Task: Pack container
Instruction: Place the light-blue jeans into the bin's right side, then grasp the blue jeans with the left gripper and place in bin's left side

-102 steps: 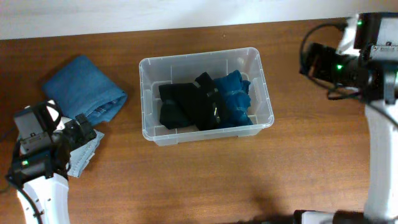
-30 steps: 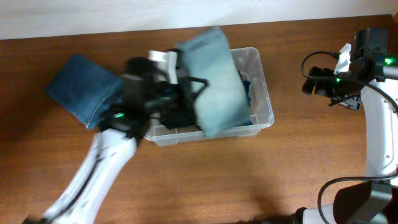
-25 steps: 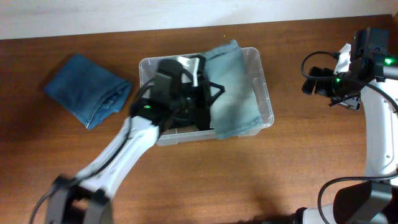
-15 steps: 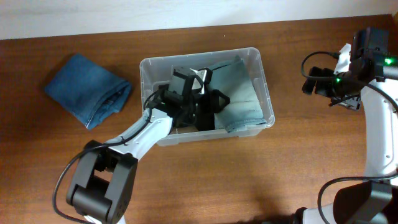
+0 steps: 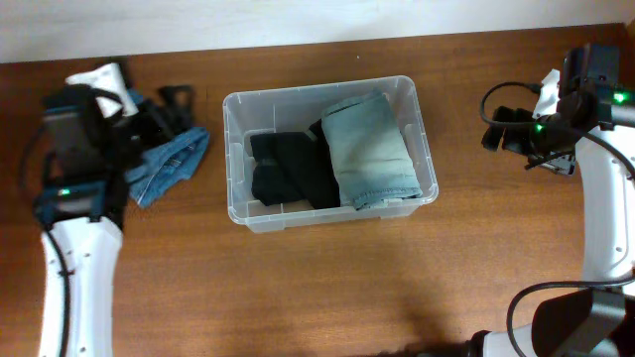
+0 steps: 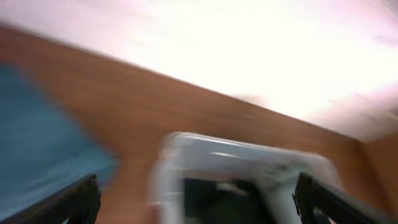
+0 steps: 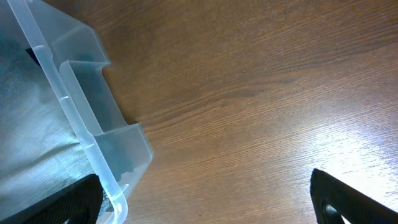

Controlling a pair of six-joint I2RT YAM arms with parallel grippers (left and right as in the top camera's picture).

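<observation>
The clear container [image 5: 231, 159] stands mid-table. It holds a black garment [image 5: 288, 171] on its left side and folded light-blue jeans [image 5: 373, 151] on its right side. My left gripper [image 5: 164, 107] is open and empty, to the left of the container, over folded dark-blue jeans [image 5: 167, 164]. The left wrist view is motion-blurred: the gripper [image 6: 199, 202] is wide open, with the container [image 6: 249, 163] ahead and the dark-blue jeans [image 6: 34, 146] at the left. My right gripper [image 5: 493, 121] is open and empty, right of the container. The right wrist view shows it [image 7: 208, 202] wide open beside the container's corner [image 7: 93, 127].
The table's back edge and a pale wall run along the top of the overhead view. Bare wood shows in front of the container and between it and the right arm [image 5: 605, 238].
The left arm set the light-blue jeans into the container, let go, and swung back left over the dark-blue jeans. The right arm has not moved over the last second.
</observation>
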